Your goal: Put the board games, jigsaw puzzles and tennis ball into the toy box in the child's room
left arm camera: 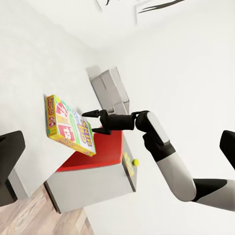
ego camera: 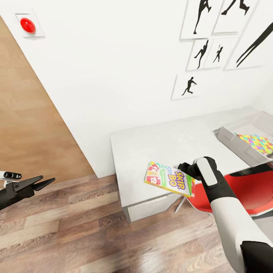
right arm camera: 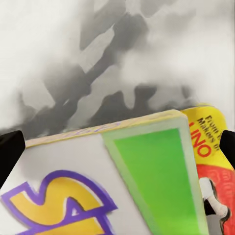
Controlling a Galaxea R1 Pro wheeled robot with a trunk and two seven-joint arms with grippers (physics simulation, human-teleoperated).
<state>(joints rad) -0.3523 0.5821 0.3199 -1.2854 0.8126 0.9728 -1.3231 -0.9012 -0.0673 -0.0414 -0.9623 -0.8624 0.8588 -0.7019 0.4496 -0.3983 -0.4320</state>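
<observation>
My right gripper (ego camera: 183, 169) is open beside the long colourful Skip-Bo board game (ego camera: 169, 178), which lies on the near end of the pale grey table (ego camera: 159, 146). In the left wrist view the same gripper (left arm camera: 94, 122) is open beside the box (left arm camera: 68, 126), which lies flat on the table. Up close, the box lid (right arm camera: 98, 181) lies between the right fingertips. The translucent grey toy box (ego camera: 242, 146) stands at the table's far right with a mosaic jigsaw puzzle (ego camera: 260, 143) inside. A small tennis ball (left arm camera: 136, 161) appears beyond the chair. My left gripper (ego camera: 38, 184) hangs open over the floor at left.
A red-and-white swivel chair (ego camera: 250, 189) stands against the table right under my right arm. Baseball-player silhouette pictures (ego camera: 206, 53) hang on the white wall. A wooden panel (ego camera: 26, 125) and a red wall button (ego camera: 27, 25) are at left. Wood-plank floor (ego camera: 94, 227) lies in front.
</observation>
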